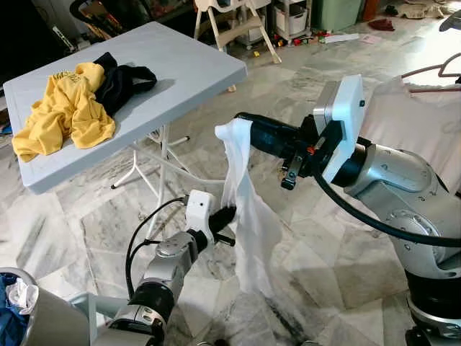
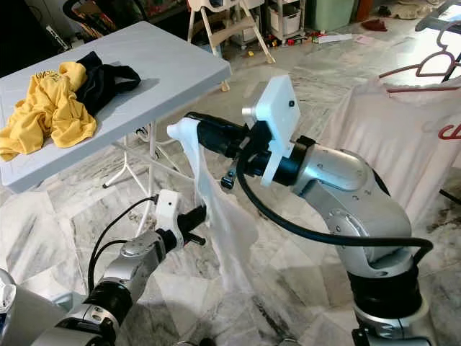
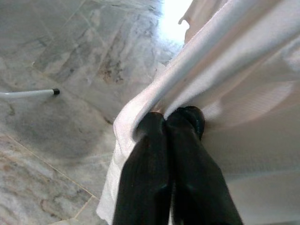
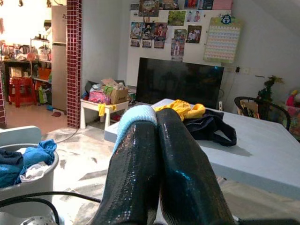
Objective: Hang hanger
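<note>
Open marble floor lies ahead between the two arms, crossed by the hanging white garment. To the robot's left the white folding counter and its thin legs close that side. To the right, a white shirt on a hanger blocks passage. A laundry basket sits low beside the left arm.

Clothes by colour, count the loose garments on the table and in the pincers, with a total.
Yellow: 1, shirt on the table
Black: 1, garment beside it
White: 1, cloth held by the left pincer and right pincer
Total: 3
</note>
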Robot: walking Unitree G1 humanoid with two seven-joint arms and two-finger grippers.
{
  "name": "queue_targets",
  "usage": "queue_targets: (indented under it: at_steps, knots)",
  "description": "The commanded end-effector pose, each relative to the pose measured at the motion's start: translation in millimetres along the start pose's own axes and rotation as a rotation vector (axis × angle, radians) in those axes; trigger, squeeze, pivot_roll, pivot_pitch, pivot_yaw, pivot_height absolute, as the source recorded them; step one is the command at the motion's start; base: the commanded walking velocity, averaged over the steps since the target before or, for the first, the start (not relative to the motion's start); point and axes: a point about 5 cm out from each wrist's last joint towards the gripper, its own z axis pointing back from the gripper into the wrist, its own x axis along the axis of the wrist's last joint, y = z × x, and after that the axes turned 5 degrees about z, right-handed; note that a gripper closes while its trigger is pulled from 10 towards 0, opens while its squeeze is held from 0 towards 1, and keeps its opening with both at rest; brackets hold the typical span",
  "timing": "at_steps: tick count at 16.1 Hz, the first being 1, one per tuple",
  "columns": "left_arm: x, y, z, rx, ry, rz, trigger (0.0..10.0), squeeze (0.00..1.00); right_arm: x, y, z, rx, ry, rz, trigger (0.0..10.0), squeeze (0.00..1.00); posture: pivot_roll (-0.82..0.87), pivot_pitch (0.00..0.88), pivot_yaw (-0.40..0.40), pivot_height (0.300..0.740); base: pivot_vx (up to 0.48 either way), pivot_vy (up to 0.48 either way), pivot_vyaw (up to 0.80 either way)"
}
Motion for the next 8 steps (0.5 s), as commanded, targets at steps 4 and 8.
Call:
queue_targets:
  at_steps: [4,8]
  knots:
    - [14.0,11.6,7.9,0.013,-0.047,-0.002,0.0,0.0,-7.5,-6.5,-2.3,-0.077,-0.009,0.047,0.0,0.0,-0.24,0.101,0.18,0.74,0.0,0.0,0.0]
    - [51.3,24.0,20.0,0.047,-0.168,-0.087,0.0,0.0,-56.5,-6.7,-3.8,-0.234,0.139,0.074,0.0,0.0,-0.18,0.099,0.164,0.74,0.0,0.0,0.0]
